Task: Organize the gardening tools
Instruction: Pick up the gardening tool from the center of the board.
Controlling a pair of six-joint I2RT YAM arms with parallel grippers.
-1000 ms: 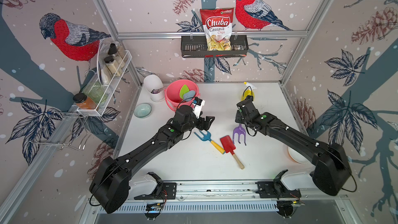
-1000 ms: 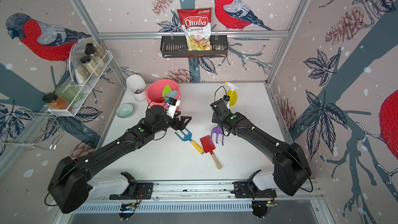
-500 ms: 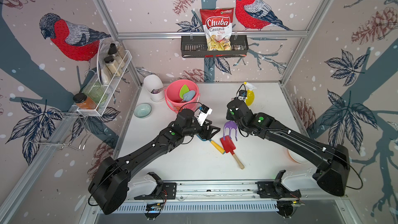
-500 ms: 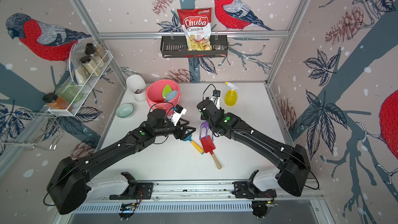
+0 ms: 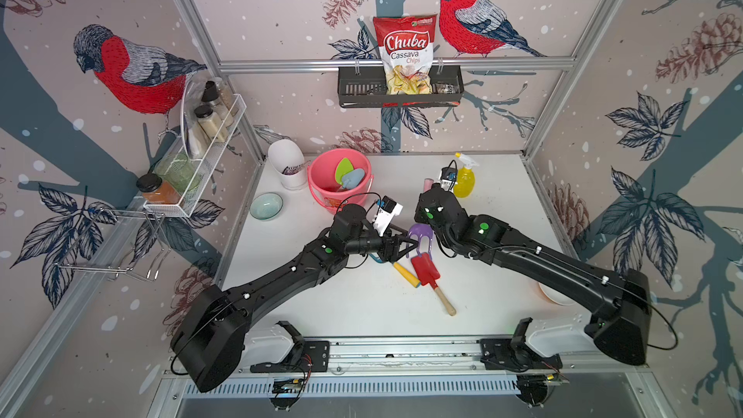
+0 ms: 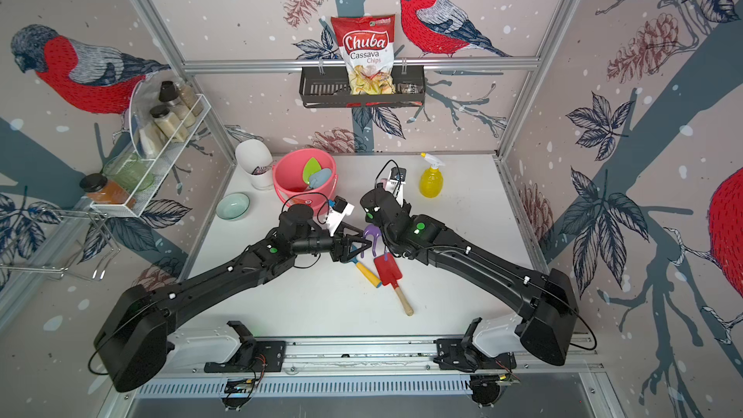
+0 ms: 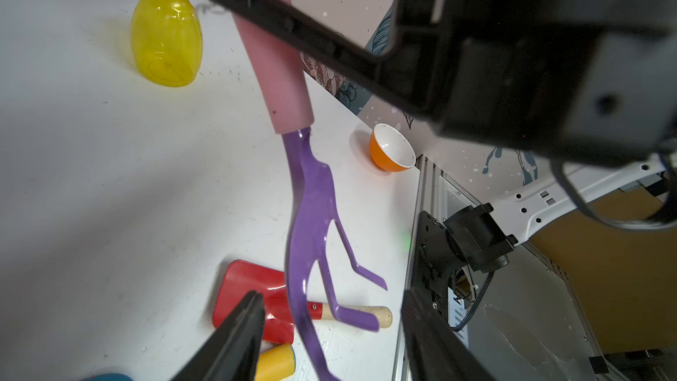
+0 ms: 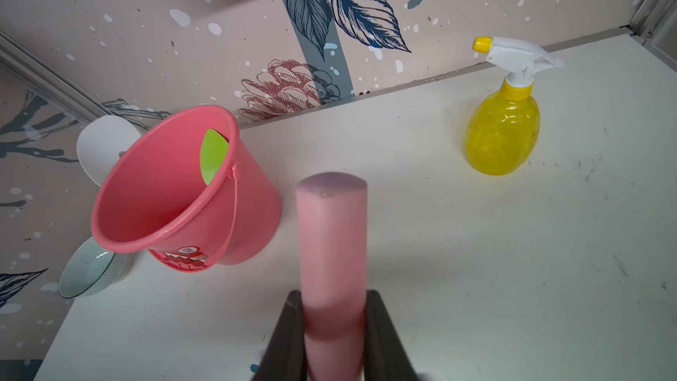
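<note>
Purple-pink fork point(image 7: 311, 214) — in right hand point(image 8: 334, 311)

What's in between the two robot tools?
The purple fork. The right tool grips its pink handle, and its prongs hang between the left tool's open fingers, as the left wrist view shows.

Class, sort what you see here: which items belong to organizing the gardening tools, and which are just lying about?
Job: purple fork, red shovel, blue-yellow fork, spray bottle, green trowel and light-blue trowel in the pink bucket.

Lying about: chips bag, white cup, teal bowl, orange bowl, spice jars.
</note>
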